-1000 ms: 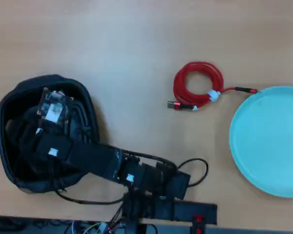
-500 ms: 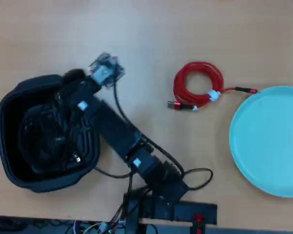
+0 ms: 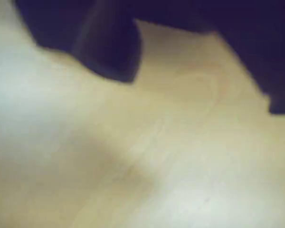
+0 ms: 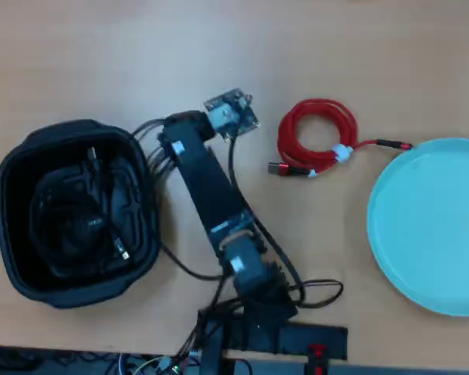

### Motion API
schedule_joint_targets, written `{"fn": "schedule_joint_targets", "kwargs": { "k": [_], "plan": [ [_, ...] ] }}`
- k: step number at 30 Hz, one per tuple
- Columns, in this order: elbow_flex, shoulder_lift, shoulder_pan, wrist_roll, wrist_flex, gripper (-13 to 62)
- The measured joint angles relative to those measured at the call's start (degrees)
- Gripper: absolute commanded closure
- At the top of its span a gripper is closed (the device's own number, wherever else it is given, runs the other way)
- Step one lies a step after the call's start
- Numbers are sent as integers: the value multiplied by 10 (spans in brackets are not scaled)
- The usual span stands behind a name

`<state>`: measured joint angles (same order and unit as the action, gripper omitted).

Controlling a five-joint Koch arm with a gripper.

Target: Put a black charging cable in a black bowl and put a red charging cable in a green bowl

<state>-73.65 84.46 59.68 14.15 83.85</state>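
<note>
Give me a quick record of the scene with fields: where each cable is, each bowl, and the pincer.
black charging cable: coiled inside the black bowl
red charging cable: on the table, just left of the green bowl, one plug near its rim
green bowl: empty
pincer: over the table between black bowl and red cable; open or shut not discernible

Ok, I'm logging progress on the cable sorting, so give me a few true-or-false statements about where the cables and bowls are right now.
1. The coiled black charging cable lies inside the squarish black plastic bowl. True.
2. The coiled red charging cable lies in the round pale green bowl. False: it lies on the wooden table, beside that bowl.
3. The green bowl holds nothing. True.
4. The end effector grips the red cable. False: it is apart from it, left of it in the overhead view.
</note>
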Motion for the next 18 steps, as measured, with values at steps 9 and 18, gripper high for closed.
{"fn": "schedule_joint_targets", "kwargs": {
  "k": [9, 18],
  "plan": [
    [-197, 120, 98, -1, -72, 186],
    [-267, 134, 204, -1, -101, 185]
  ]
}}
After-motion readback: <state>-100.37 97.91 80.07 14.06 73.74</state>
